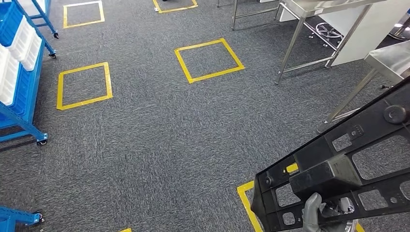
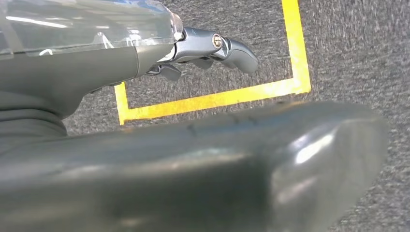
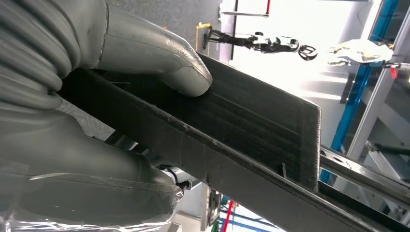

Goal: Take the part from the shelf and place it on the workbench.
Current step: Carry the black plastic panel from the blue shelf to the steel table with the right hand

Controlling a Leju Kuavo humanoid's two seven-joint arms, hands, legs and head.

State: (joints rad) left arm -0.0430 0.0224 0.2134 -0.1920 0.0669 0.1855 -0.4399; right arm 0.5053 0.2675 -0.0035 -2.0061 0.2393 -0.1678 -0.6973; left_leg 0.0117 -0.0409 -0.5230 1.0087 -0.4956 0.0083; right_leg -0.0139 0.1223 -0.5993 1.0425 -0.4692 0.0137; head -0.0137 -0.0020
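Nearest the camera in the head view, the robot's right hand [image 1: 316, 212] grips the long black plastic frame part with cut-out windows [image 1: 338, 169], thumb on one face and fingers under the bar — the right wrist view shows the thick grey thumb [image 3: 159, 58] pressed flat on the ribbed black surface. The part is clear of the shelf and carried in the air, tilted up towards the right, above grey carpet [image 1: 159, 145] and a yellow tape square [image 1: 246, 203]. The left hand [image 2: 208, 50] hangs over the floor holding nothing; its fingers are stretched out, so it is open, not clenched. Further off stand steel-legged workbenches [image 1: 319, 29], with a blue wheeled shelf rack [image 1: 19, 82] off to the left. The step in hand seems to be the carry to the bench. To do it well, keep the grip firm near the part's thick middle block so the long end does not swing, and lift that far end above the bench edge — a low approach could knock it against the steel rim or legs.
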